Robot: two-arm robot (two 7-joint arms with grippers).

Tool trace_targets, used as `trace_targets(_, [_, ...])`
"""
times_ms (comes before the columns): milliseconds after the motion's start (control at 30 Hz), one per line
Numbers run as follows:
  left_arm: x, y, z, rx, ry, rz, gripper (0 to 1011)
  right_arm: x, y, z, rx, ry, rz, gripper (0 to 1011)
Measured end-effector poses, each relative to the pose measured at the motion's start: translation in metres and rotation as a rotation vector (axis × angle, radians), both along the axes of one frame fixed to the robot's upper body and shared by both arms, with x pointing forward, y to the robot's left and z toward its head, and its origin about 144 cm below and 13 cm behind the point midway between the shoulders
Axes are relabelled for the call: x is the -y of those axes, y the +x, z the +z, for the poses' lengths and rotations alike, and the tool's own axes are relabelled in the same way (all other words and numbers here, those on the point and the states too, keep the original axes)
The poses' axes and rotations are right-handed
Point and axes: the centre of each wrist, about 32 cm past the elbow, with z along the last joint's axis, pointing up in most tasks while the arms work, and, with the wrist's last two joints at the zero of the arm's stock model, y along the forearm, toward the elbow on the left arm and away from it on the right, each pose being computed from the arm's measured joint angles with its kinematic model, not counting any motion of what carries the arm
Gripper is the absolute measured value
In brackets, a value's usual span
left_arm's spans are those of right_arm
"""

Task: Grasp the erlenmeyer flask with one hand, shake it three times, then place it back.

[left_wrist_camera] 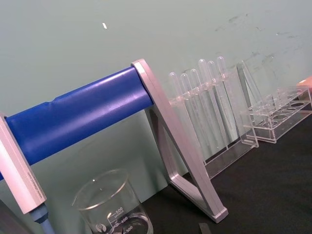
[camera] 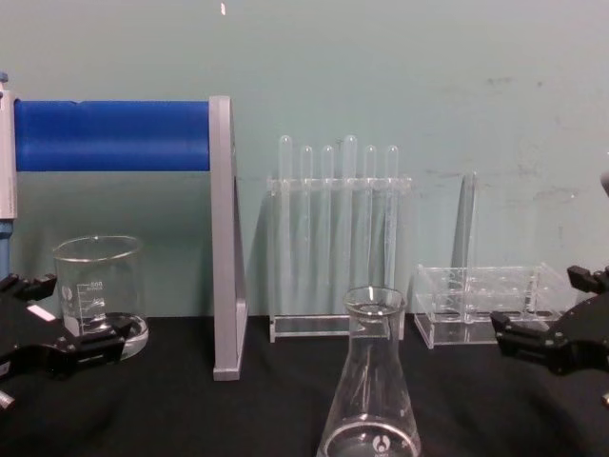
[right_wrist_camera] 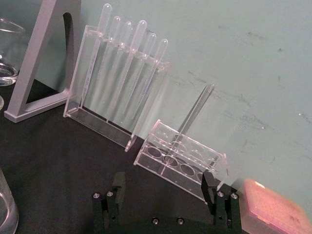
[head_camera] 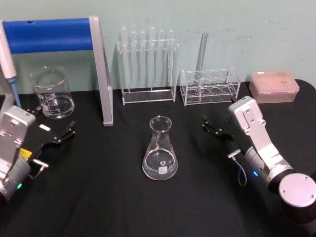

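The erlenmeyer flask (head_camera: 160,150) stands upright in the middle of the black table, clear glass with a small white logo near its base. It also rises at the bottom centre of the chest view (camera: 373,381), and a sliver of it shows at the edge of the right wrist view (right_wrist_camera: 5,209). My left gripper (head_camera: 53,122) is open at the table's left, well apart from the flask and close to a beaker; in the chest view it sits low at the left (camera: 71,314). My right gripper (head_camera: 216,118) is open to the flask's right, holding nothing (right_wrist_camera: 163,187) (camera: 547,309).
A glass beaker (head_camera: 52,94) stands at the back left beside a stand with a blue bar (head_camera: 49,34) and a silver leg (head_camera: 103,74). Behind the flask is a tall test tube rack (head_camera: 148,64), then a low rack (head_camera: 210,86) with one tube, and a pink box (head_camera: 274,86).
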Motion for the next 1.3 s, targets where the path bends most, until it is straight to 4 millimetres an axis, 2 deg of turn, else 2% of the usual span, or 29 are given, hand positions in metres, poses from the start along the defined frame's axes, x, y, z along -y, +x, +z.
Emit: trace_targets(1300, [0.0000, 0.0000, 0.0000, 0.000, 0.000, 0.000, 1001, 0.0000, 0.0000, 0.0000, 0.000, 0.000, 0.000, 1003])
